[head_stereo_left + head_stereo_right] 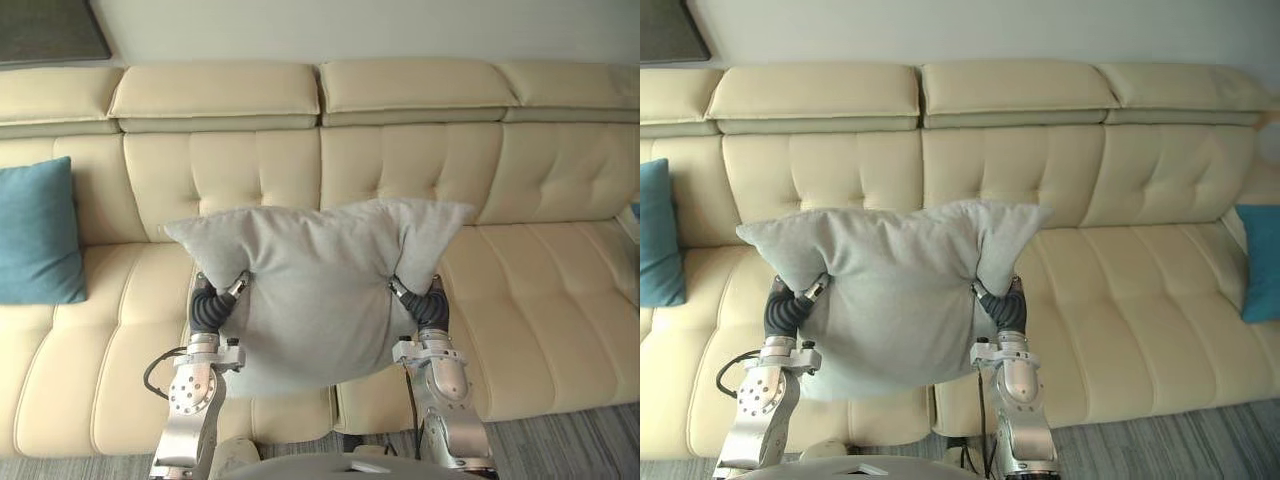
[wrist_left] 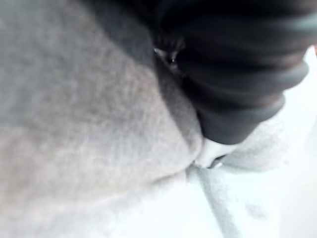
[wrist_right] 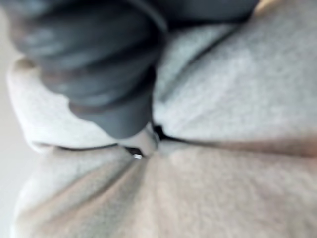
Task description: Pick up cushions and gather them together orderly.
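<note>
The carrying step is under way: the grey cushion (image 1: 315, 290) is hanging in the air in front of the sofa (image 1: 540, 300), over its middle seats, with the left hand (image 1: 212, 308) and right hand (image 1: 428, 305) each pinching a bunched side of it. A teal cushion (image 1: 38, 235) is leaning at the sofa's left end and a second teal cushion (image 1: 1260, 262) is sitting at its right end, both well apart from the grey one. The next move is probably calling for a swing toward one of them and a lowering beside it, both hands releasing together. The grey cushion's long axis is running along the sofa, its broad face toward the robot and its upper corners flaring outward.
</note>
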`<state>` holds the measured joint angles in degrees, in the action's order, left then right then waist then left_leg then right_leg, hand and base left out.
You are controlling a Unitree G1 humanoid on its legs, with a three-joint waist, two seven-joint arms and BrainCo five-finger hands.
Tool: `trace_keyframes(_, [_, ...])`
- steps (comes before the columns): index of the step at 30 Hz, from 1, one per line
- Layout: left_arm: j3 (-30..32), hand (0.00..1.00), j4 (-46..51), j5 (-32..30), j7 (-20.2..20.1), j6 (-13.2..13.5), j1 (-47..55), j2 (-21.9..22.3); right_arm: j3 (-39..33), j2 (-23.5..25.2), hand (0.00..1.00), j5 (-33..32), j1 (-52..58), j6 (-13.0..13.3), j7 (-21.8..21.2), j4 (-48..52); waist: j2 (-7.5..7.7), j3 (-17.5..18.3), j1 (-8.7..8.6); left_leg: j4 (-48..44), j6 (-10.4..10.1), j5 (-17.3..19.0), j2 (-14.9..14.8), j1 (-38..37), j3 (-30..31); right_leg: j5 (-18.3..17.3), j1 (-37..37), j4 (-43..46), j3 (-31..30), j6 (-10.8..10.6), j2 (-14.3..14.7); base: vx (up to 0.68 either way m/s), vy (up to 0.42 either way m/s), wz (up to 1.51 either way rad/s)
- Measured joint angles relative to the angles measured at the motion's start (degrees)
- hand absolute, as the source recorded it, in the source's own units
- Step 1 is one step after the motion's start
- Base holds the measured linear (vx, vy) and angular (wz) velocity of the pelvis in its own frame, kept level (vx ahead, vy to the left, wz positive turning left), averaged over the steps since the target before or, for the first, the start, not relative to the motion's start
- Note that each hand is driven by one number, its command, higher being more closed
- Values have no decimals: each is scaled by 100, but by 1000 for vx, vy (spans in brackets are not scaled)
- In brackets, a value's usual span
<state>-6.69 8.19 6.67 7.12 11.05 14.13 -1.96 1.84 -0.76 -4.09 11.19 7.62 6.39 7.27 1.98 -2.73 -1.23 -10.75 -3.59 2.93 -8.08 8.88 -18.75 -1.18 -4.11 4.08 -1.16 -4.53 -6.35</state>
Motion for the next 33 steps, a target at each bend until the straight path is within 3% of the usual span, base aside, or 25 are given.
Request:
trace_keyframes(12, [-9,100,-22,102,10,-88,-50,-33,14,-99,100,56,-177,-7,0,-197,20,171,-68,708,-2,-448,196,-298,10,35,-71,-95,-194,-34,-20,-58,-7,-5])
trace_keyframes(16, [-21,100,-100,114,183,-91,-567,-45,24,-219,100,-43,-445,-5,40,-249,-43,127,-67,89,25,-433,47,496,346,153,-400,8,93,-97,37,-77,-14,37])
trace_keyframes(17, [-19,100,-82,127,270,-92,-699,-46,34,-225,100,-57,-544,-6,76,-234,-132,71,-58,-116,18,-417,-40,709,504,149,-477,132,236,-93,105,-120,-33,41])
trace_keyframes(18, [-20,100,7,206,306,-91,-755,-87,55,-214,100,-56,-584,-7,183,-126,-151,60,-22,152,-64,-579,-17,698,614,102,-626,317,318,-21,126,-159,-17,49])
trace_keyframes(19, [-20,100,68,229,337,-87,-786,-154,57,-143,100,-54,-592,-6,225,-26,-84,82,-35,385,-100,-574,83,607,600,75,-693,299,381,4,-43,-158,5,35])
trace_keyframes(20, [-16,100,102,275,370,-81,-840,-205,48,-93,100,-53,-632,-10,248,86,-15,59,-4,-601,203,-198,85,837,482,74,-721,260,439,-41,-167,-104,-3,19])
trace_keyframes(21, [-28,100,118,323,399,-76,-822,-133,42,-102,100,-54,-640,-11,252,154,-93,53,9,-1595,174,372,38,809,470,128,-615,287,406,-95,-181,-65,28,3])
trace_keyframes(22, [-40,100,197,323,407,-61,-822,-48,37,-140,100,-50,-589,0,268,334,-355,117,-70,-1195,7,730,-19,470,525,148,-580,314,398,-124,-52,-51,65,-1])
trace_keyframes(24, [-35,100,262,320,438,-14,-914,-124,24,-2,100,-46,-593,16,279,353,-193,142,-165,-721,94,552,169,361,467,268,-673,276,364,-58,-131,-155,104,1])
trace_keyframes(26, [-30,100,259,314,484,9,-912,-131,24,78,100,-2,-567,15,281,365,-66,89,-140,-739,117,523,186,365,315,377,-715,180,227,-36,-143,-176,54,-27])
trace_keyframes(28, [-16,100,265,315,489,9,-833,-126,47,83,100,2,-559,12,279,365,-26,78,-34,-824,97,591,112,355,82,471,-796,124,-8,10,-85,-147,21,-59])
trace_keyframes(33, [-27,100,331,308,458,5,-716,-58,40,72,100,8,-520,-34,257,390,-23,75,-24,-931,95,683,-63,236,-165,500,-795,108,-137,53,35,-75,-22,-36])
